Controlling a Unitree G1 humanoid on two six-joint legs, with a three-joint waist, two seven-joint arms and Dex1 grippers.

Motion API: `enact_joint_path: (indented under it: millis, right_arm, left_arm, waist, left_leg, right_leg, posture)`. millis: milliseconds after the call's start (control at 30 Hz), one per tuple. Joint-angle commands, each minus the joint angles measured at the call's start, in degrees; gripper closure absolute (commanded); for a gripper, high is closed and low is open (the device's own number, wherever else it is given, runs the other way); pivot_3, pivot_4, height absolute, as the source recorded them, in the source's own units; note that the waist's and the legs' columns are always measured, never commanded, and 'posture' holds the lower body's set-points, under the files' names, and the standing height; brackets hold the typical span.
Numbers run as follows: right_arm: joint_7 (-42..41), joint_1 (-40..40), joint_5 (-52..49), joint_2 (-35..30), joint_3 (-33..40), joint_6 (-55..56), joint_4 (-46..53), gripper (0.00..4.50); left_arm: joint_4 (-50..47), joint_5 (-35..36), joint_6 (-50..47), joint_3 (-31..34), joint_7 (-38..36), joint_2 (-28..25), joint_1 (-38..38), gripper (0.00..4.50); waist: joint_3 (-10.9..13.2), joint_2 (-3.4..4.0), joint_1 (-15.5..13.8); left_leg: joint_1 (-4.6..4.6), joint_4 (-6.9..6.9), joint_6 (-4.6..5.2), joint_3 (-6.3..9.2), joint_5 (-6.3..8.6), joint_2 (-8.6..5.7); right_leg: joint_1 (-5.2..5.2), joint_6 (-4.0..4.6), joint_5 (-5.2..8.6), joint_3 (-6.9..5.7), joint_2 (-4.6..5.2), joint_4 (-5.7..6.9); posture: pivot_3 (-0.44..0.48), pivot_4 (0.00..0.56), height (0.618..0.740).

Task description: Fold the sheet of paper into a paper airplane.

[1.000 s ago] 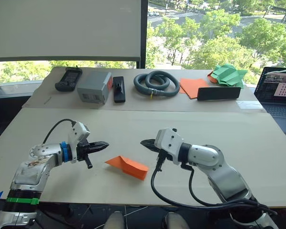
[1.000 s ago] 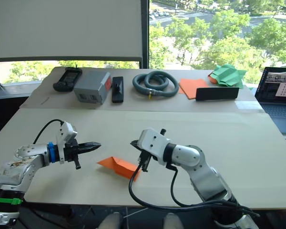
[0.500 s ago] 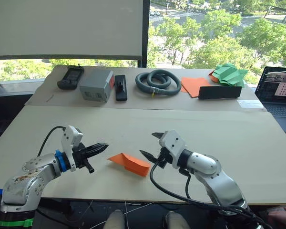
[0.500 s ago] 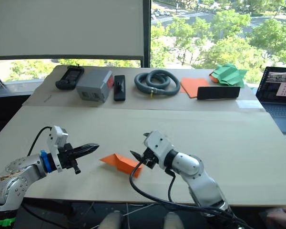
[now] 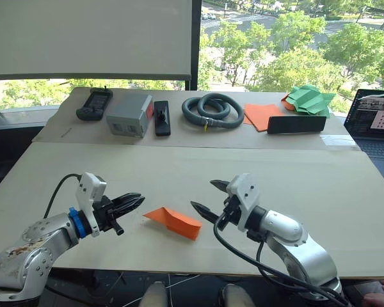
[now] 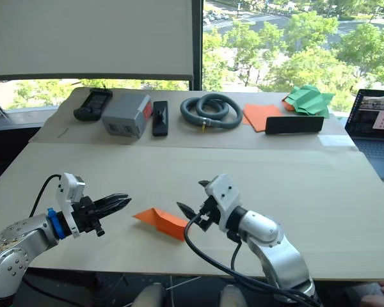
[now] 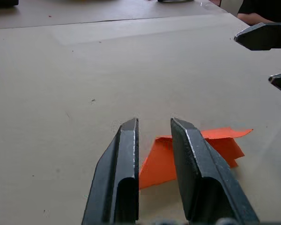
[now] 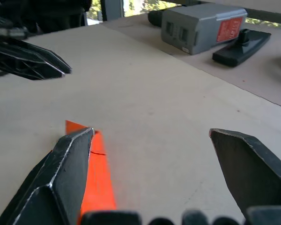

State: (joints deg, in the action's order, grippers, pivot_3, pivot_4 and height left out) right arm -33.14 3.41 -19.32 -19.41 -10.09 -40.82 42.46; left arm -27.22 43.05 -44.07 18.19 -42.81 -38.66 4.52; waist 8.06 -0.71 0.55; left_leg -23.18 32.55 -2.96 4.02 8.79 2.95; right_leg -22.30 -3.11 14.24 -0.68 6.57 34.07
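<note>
The sheet of paper [image 5: 174, 220], orange and folded into a narrow wedge, lies flat on the table near the front edge, between my two grippers. My left gripper [image 5: 136, 203] points at the paper's left end from a short way off, its fingers a little apart and empty. In the left wrist view the paper [image 7: 201, 145] lies just beyond the left gripper [image 7: 154, 123]. My right gripper [image 5: 205, 196] stands wide open just right of the paper, touching nothing. The right wrist view shows the paper [image 8: 96, 173] beside one finger of that gripper [image 8: 152, 136].
Along the far strip of the table stand a black handset [image 5: 93, 104], a grey box [image 5: 129, 115], a coiled grey hose [image 5: 212, 110], a flat orange sheet [image 5: 262, 115], a black bar [image 5: 296, 124] and green folded paper [image 5: 310, 99]. A laptop [image 5: 374, 128] sits at the right.
The right gripper has gone from shut to wide open. The left gripper's fingers have parted slightly. Both arms sit nearer the front edge; the paper has stayed put.
</note>
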Motion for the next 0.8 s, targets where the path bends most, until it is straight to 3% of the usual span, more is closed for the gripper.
enact_joint_path:
  millis: [33, 167, 200, 233, 367, 533, 800]
  right_arm:
    - [-4.45, -2.56, -7.03, -3.65, 0.37, -2.4, 5.34, 0.1]
    - [-8.94, -2.79, -8.13, -8.52, -3.37, -0.93, 3.71, 0.1]
    - [-10.19, -2.34, -7.47, -9.5, -5.05, -0.13, 2.68, 0.1]
    - [-11.14, -1.62, -6.47, -10.15, -6.79, 1.02, 1.51, 0.1]
    - [-12.37, 2.13, -4.19, -10.31, -11.42, 3.05, -2.8, 0.1]
    - [-11.62, 5.81, 0.33, -7.91, -15.17, 7.21, -10.61, 0.1]
    - [-8.27, 9.4, 4.03, -5.14, -12.21, 10.55, -18.3, 0.1]
  left_arm:
    - [-2.08, 0.75, 0.42, 1.16, -1.18, -1.61, 1.89, 1.97]
    - [-1.8, 0.38, 0.61, 0.54, -1.97, -2.62, 3.06, 0.61]
    - [-1.79, 0.43, 0.61, 0.25, -2.56, -2.95, 3.36, 0.32]
    - [-1.85, 0.66, 0.55, 0.07, -3.14, -3.21, 3.69, 0.03]
    - [-1.49, 0.03, 1.5, 0.09, -3.82, -3.45, 4.38, 0.03]
    - [-1.5, -0.48, 2.48, -0.11, -3.76, -2.8, 5.32, 0.03]
    - [-2.07, -0.05, 3.16, -0.75, -2.46, -1.82, 4.81, 0.03]
  waist:
    - [0.02, 0.02, 0.2]
    - [0.14, 0.21, 1.21]
    - [0.33, 0.55, 1.95]
    - [0.4, 0.81, 1.74]
    - [0.38, 0.78, 0.38]
    - [0.29, 0.62, -0.27]
    - [0.17, 0.54, -0.92]
  left_leg:
    - [-0.07, 0.01, -0.01, 0.02, 0.01, -0.02]
    - [-0.63, 0.04, -0.02, 0.58, 0.02, -0.55]
    - [-1.12, 0.01, 0.08, 1.03, 0.06, -1.08]
    - [-0.85, 0.03, 0.1, 1.24, 0.07, -1.27]
    - [-1.19, 0.06, 0.08, 0.85, 0.04, -1.03]
    - [-1.13, 0.16, 0.1, 0.82, 0.0, -0.79]
    - [-1.03, 0.17, 0.11, 0.75, -0.01, -0.43]
  right_leg:
    - [0.05, 0.01, 0.01, -0.04, 0.03, -0.02]
    - [0.17, -0.05, 0.05, -1.69, 1.32, -0.07]
    - [0.82, -0.14, 0.1, -3.2, 2.48, -0.04]
    - [0.87, -0.36, 0.22, -4.66, 3.49, -0.04]
    - [0.23, -0.48, 0.24, -4.74, 3.49, 0.03]
    - [0.24, -0.56, 0.08, -4.62, 3.13, 0.1]
    - [0.23, -0.48, 0.03, -4.57, 2.73, 0.13]
  posture:
    - [0.0, 0.15, 0.711]
    - [0.0, 0.15, 0.711]
    - [0.0, 0.15, 0.711]
    - [0.0, 0.15, 0.711]
    - [0.0, 0.15, 0.711]
    - [0.0, 0.15, 0.711]
    - [0.0, 0.15, 0.711]
